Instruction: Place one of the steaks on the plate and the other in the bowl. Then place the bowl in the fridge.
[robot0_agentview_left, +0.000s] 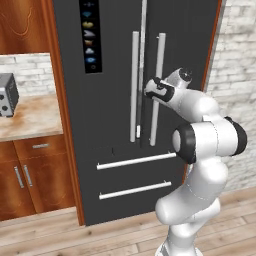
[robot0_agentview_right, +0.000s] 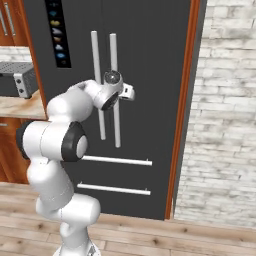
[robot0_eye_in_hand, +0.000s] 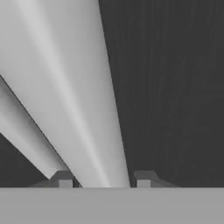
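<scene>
The tall black fridge (robot0_agentview_left: 115, 75) (robot0_agentview_right: 150, 75) stands straight ahead with its right door slightly open. My gripper (robot0_agentview_left: 150, 92) (robot0_agentview_right: 120, 95) reaches forward at mid height onto the right one of its two long silver bar handles (robot0_agentview_left: 159, 55) (robot0_agentview_right: 114, 50). In the hand view that handle (robot0_eye_in_hand: 78, 87) runs down between the two fingertips (robot0_eye_in_hand: 64, 179), which sit tight against its sides, so my gripper (robot0_eye_in_hand: 104, 180) is shut on it. The other handle (robot0_eye_in_hand: 26, 131) crosses the lower left. The steaks, the plate and the bowl are out of view.
A wooden counter (robot0_agentview_left: 30, 117) with a grey appliance (robot0_agentview_left: 7, 95) (robot0_agentview_right: 20, 80) lies left of the fridge, above brown cabinet doors (robot0_agentview_left: 30, 175). A pale brick wall (robot0_agentview_right: 225, 125) rises on the right. Two drawer handles (robot0_agentview_left: 135, 161) cross the fridge's lower part.
</scene>
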